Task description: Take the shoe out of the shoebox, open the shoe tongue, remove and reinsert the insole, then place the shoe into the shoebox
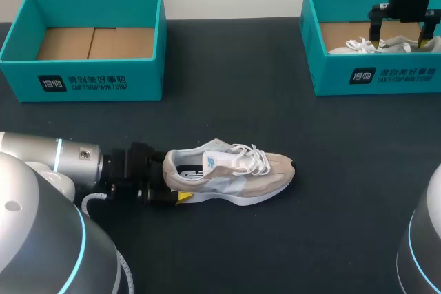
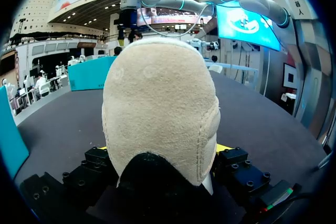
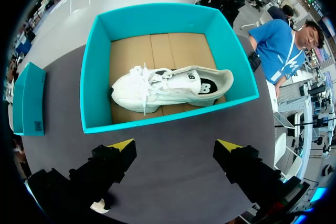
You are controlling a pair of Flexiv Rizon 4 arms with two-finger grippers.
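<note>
A beige and white shoe [image 1: 231,170] stands on its sole in the middle of the dark table, toe to the right. My left gripper [image 1: 178,185] is at its heel. In the left wrist view the beige heel [image 2: 160,108] fills the space between the fingers, whose yellow tips [image 2: 223,148] press against both its sides. My right gripper [image 1: 400,34] hangs open above the right teal shoebox [image 1: 372,77]. A white shoe [image 3: 168,87] lies on the cardboard floor of that shoebox [image 3: 168,116], ahead of the right gripper [image 3: 176,148], whose fingers hold nothing.
An empty teal shoebox [image 1: 83,77] with a cardboard floor stands at the back left. Dark table surface [image 1: 275,253] stretches in front of the beige shoe and between the two boxes.
</note>
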